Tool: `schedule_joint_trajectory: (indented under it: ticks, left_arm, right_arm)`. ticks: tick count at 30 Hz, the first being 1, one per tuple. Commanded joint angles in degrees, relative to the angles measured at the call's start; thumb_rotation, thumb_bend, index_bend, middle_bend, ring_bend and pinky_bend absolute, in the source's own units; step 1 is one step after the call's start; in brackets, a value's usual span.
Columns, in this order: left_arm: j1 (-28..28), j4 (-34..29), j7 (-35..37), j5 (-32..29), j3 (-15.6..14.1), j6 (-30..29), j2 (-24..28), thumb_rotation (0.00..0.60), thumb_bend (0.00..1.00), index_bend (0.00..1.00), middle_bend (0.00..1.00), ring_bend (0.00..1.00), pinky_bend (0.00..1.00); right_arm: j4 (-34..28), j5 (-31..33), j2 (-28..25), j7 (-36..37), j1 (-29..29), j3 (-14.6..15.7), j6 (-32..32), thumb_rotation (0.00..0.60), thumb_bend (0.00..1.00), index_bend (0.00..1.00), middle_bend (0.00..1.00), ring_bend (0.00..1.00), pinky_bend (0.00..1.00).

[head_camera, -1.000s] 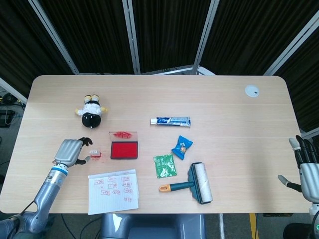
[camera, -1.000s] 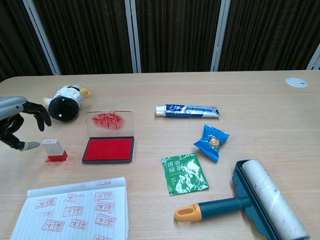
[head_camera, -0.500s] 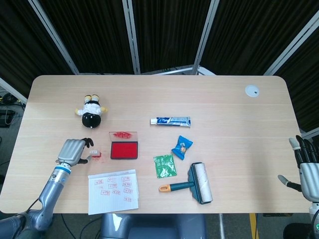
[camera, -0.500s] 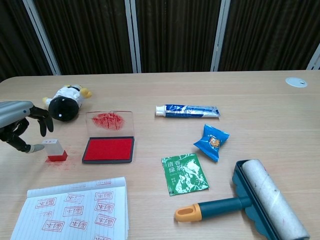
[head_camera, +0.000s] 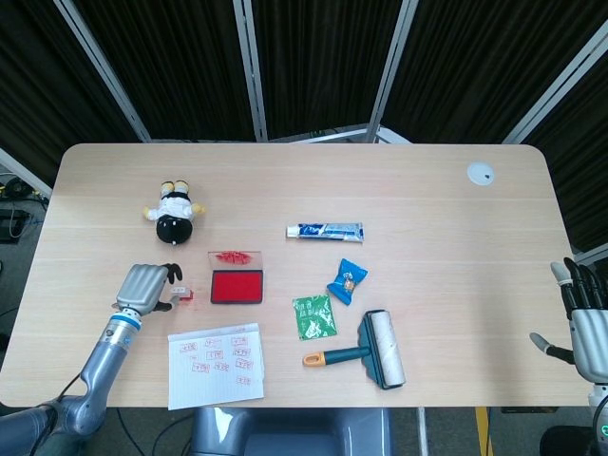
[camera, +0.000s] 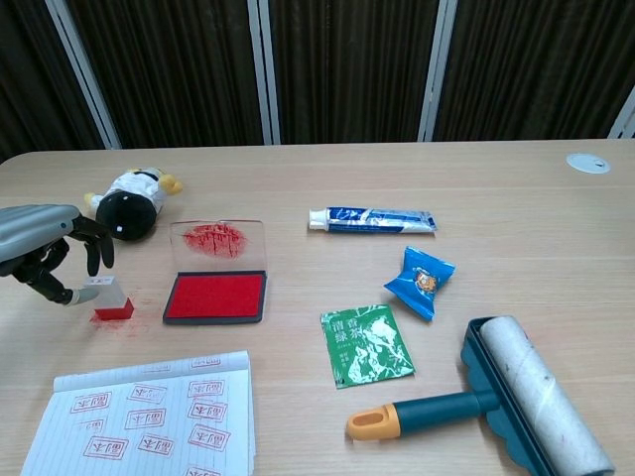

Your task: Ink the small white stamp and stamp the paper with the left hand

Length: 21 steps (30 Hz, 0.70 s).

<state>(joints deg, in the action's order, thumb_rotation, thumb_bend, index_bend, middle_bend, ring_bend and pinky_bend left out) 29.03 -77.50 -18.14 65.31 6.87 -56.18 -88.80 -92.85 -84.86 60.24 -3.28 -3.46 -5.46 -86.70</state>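
Left hand (camera: 45,248) at the small white stamp (camera: 109,296), fingers curled down over its top, thumb tip at its left side. Contact looked likely in chest view, but a firm pinch couldn't be confirmed: could not tell whether held or only touched. Stamp stood upright on its red base, just left of the open ink pad (camera: 215,296), on a red-smudged patch of table (camera: 298,178). Paper (camera: 149,416), already carrying red imprints, lay near the front edge, just below stamp and pad.

Risks, as judged:
- Small, tall stamp; thumb pushing before the fingers closed could tip it or slide it toward the pad.
- Shallow grip on the cap could let it twist during the lift, giving a tilted press and a partial imprint.
- Pad lid stood up at the back; a high approach from behind could clip it.

View differences:
- Head view: most of the stamp (head_camera: 180,292) visible just right of the left hand, thumb tip at its left side. Also showed right hand (head_camera: 586,318) at far table edge, fingers spread, holding nothing.
- Chest view: showed the thumb and fingers around the stamp body; right hand absent.
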Motion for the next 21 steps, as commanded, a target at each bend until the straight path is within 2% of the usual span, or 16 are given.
schedule_joint_trajectory:
  ticks: [1, 21]
  left_arm:
    - [0.13, 0.11, -0.15, -0.15, -0.06, 0.07, -0.12, 0.6, 0.25, 0.42, 0.45, 0.77, 0.85]
    - [1.29, 1.76, -0.16, -0.94, -0.38, 0.83, -1.4, 0.6, 0.29, 0.5, 0.51, 0.77, 0.85]
  right_arm:
    - [0.02, 0.07, 0.01, -0.01, -0.02, -0.01, 0.06, 0.6, 0.0, 0.0, 0.0, 0.0, 0.0]
    - [0.41, 0.81, 0.21, 0.0, -0.33, -0.12, 0.8, 0.6, 0.0, 0.0, 0.0, 0.0, 0.0]
